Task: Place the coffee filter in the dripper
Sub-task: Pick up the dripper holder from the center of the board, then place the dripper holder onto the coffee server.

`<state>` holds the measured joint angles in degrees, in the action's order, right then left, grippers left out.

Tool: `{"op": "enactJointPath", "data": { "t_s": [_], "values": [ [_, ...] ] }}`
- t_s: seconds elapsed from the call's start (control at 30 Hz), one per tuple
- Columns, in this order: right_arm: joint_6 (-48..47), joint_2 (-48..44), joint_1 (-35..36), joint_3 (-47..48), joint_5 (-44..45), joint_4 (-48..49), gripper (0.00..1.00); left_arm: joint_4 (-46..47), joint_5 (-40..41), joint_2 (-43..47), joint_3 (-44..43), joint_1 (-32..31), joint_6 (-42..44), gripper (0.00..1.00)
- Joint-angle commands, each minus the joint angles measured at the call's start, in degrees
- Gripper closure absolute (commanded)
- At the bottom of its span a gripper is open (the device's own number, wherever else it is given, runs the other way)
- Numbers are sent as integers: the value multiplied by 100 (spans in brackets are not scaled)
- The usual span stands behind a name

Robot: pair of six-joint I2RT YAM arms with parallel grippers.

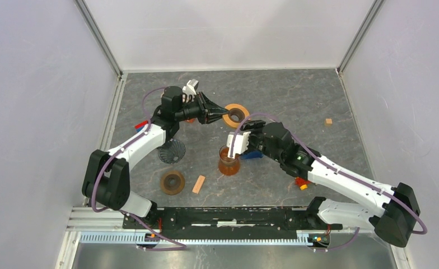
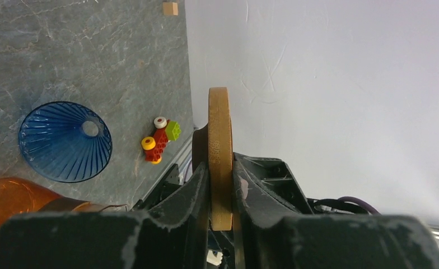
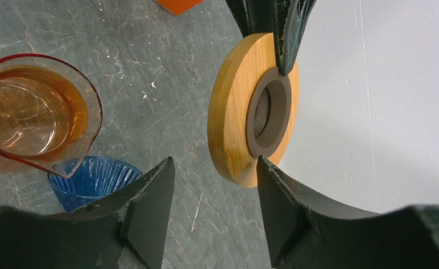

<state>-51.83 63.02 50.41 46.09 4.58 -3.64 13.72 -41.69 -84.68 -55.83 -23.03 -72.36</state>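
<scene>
I see orange glass carafe (image 1: 228, 162) upright on tabletop (image 1: 295, 95) | tan wooden block (image 1: 198, 184) near front | small wooden cube (image 1: 328, 121) far right | toy-brick cluster (image 2: 159, 140)

Surfaces as I see them from here
I read the wooden ring (image 3: 234, 112) as smooth, pale-grained, with a matt grey inner face; the carafe (image 3: 32, 112) glossy see-through amber; the dripper (image 2: 65, 141) ribbed translucent blue plastic; the table (image 1: 295, 95) matt, grey-marbled

translucent blue ribbed cone dripper (image 2: 65, 142), small hole at its tip, rests on the table (image 2: 66, 50) beside the orange carafe (image 3: 32, 112).
</scene>
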Motion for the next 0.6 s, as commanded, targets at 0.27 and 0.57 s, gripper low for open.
{"op": "enactJointPath", "data": {
  "t_s": [0.27,0.57],
  "values": [
    [996,-1003,-1153,200,-2738,-1138,30,763,-1587,775,373,235,1443,98],
    [1416,-802,-1594,236,-4296,-1951,28,2165,-1735,1514,2057,168,1227,98]
  ]
}}
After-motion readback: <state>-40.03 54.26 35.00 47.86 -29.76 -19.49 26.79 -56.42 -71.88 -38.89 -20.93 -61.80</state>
